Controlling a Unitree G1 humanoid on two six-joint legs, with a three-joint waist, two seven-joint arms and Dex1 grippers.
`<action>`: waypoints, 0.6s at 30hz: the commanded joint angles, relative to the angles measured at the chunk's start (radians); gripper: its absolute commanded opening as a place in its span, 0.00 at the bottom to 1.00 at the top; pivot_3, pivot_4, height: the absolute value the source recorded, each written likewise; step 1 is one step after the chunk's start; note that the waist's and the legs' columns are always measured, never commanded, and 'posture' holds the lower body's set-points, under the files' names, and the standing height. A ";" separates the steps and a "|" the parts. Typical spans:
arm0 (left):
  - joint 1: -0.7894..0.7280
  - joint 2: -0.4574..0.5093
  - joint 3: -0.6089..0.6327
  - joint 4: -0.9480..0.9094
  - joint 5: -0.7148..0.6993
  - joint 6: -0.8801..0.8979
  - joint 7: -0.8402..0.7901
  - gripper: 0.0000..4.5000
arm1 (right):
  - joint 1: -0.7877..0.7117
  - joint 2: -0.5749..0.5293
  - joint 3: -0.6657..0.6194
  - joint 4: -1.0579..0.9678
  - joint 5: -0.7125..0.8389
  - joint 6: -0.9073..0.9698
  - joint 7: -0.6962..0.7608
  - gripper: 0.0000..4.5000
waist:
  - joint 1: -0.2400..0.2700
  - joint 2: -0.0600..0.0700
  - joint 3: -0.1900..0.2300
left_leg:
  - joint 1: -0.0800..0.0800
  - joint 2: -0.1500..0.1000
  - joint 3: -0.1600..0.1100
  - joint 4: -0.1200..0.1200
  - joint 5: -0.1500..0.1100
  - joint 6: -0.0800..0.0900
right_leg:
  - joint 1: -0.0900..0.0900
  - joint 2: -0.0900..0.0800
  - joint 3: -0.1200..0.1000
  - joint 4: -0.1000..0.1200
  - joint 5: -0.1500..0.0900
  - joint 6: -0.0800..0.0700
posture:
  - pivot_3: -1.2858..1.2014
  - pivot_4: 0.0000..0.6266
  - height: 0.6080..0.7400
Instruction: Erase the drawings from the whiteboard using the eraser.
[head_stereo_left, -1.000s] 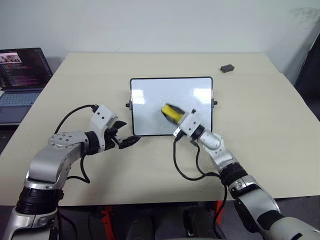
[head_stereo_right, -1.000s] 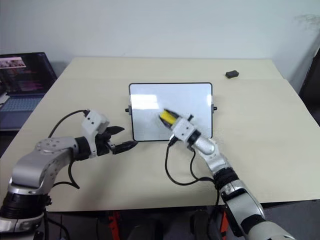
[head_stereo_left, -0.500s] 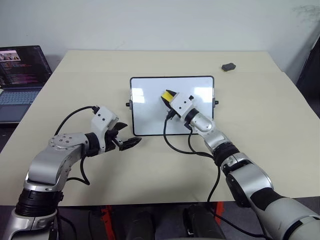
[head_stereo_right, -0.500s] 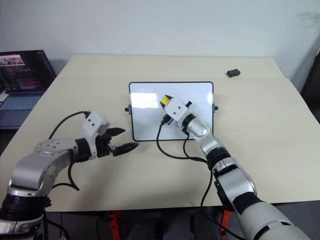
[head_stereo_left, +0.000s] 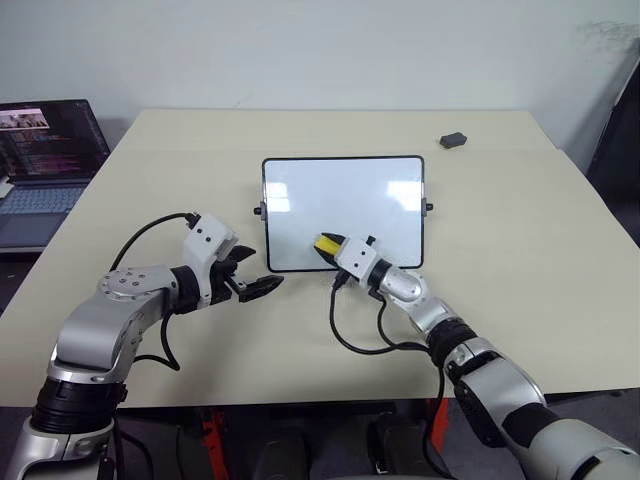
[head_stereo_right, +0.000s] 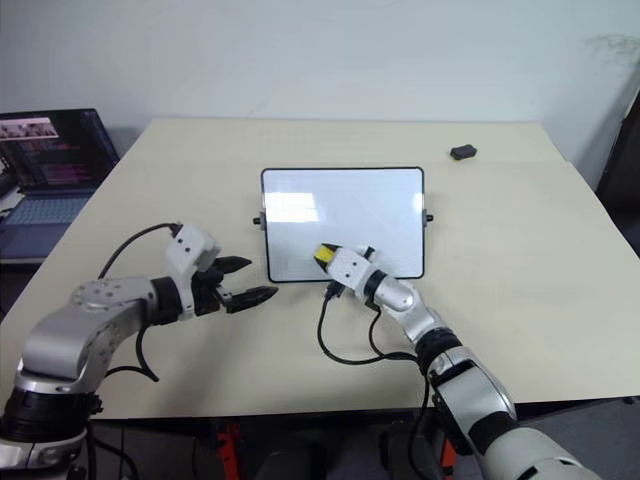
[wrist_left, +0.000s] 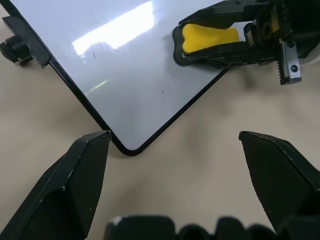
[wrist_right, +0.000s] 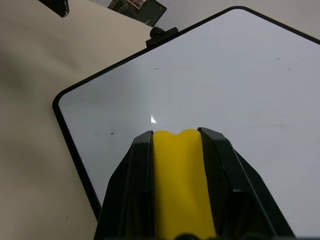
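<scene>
The whiteboard (head_stereo_left: 343, 200) lies flat at the table's middle, its face plain white and glossy. No drawings are in view; a few tiny dark specks (wrist_left: 93, 55) dot the board. My right gripper (head_stereo_left: 336, 250) is shut on the yellow eraser (head_stereo_left: 327, 243), pressing it onto the board just inside the near edge, left of centre. In the right wrist view the eraser (wrist_right: 178, 170) sits between the two black fingers (wrist_right: 137, 170). My left gripper (head_stereo_left: 256, 286) hovers open beside the board's near left corner (wrist_left: 127, 150), holding nothing.
A small dark grey object (head_stereo_left: 453, 140) lies near the table's far right. An open laptop (head_stereo_left: 45, 150) stands on a surface to the left. Black cables loop from both wrists over the table (head_stereo_left: 540, 260) in front of the board.
My right gripper carried the eraser up toward the board's far edge, then swept it back down to the near edge. The left arm stayed still.
</scene>
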 joint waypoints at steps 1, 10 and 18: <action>-0.019 0.013 0.007 -0.019 -0.002 -0.013 -0.008 1.00 | -0.033 -0.008 -0.040 -0.223 0.054 -0.051 0.006 0.22 | 0.001 0.000 0.000 | -0.002 0.000 0.000 0.000 0.000 0.000 | -0.002 0.000 0.000 0.000 0.001 -0.001 | 0.52 0.24 1.00; -0.017 0.011 0.004 -0.020 -0.001 -0.016 -0.012 1.00 | -0.133 -0.131 -0.109 -0.040 -0.068 0.000 -0.265 0.22 | 0.008 0.000 0.000 | -0.006 0.000 0.000 -0.002 -0.001 -0.001 | -0.006 -0.001 0.000 -0.002 0.001 -0.001 | 0.52 0.24 1.00; -0.016 0.015 0.008 -0.022 0.001 -0.017 -0.021 1.00 | -0.012 -0.105 -0.075 0.051 -0.063 -0.025 -0.224 0.22 | -0.007 -0.001 0.000 | -0.004 0.000 0.003 -0.002 -0.001 -0.001 | -0.005 -0.001 0.002 -0.001 0.001 -0.001 | 0.52 0.24 1.00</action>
